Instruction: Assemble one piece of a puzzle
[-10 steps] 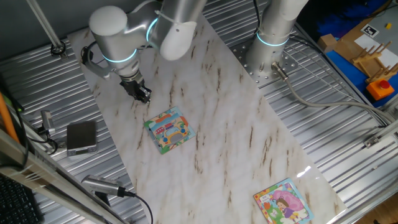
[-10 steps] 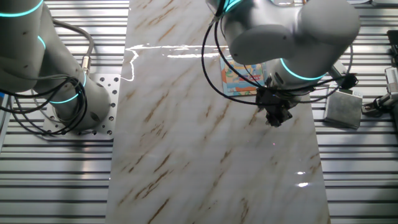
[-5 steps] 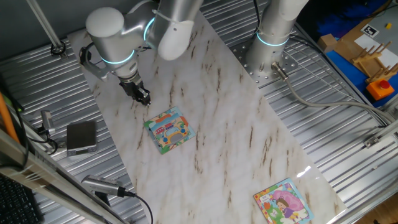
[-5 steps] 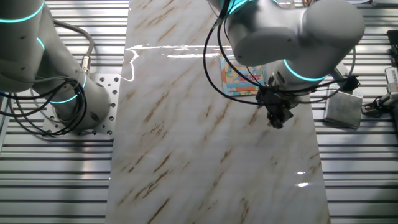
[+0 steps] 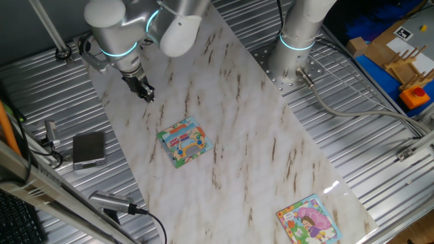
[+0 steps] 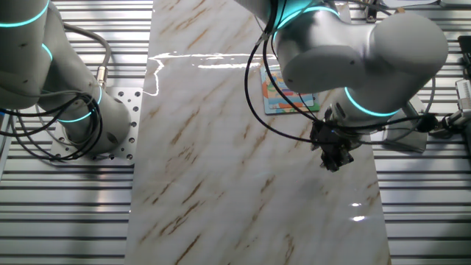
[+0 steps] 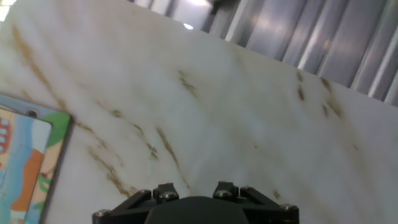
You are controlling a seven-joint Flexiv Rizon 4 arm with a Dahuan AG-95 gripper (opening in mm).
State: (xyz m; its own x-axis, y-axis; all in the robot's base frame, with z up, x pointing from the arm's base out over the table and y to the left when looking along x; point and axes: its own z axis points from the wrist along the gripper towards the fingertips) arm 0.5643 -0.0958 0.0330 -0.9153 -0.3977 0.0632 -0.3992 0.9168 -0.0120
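The puzzle (image 5: 184, 141) is a small square board with a teal, green and orange border, lying flat on the marble table (image 5: 251, 129). It also shows in the other fixed view (image 6: 283, 94), partly behind the arm, and at the left edge of the hand view (image 7: 25, 163). My gripper (image 5: 144, 92) hangs over bare marble up and to the left of the puzzle, apart from it, and shows in the other fixed view (image 6: 333, 157) too. In the hand view its black fingers show at the bottom edge, apart from each other. The piece, with a car picture, lies on the board.
A second square puzzle with a pink-dressed girl (image 5: 308, 220) lies at the table's near corner. A grey box (image 5: 89, 149) sits on the ribbed metal beside the table. The other arm's base (image 5: 295, 47) stands at the table's far side.
My gripper has moved away from the puzzle over the bare marble, up and left in one fixed view. The puzzle has not moved.
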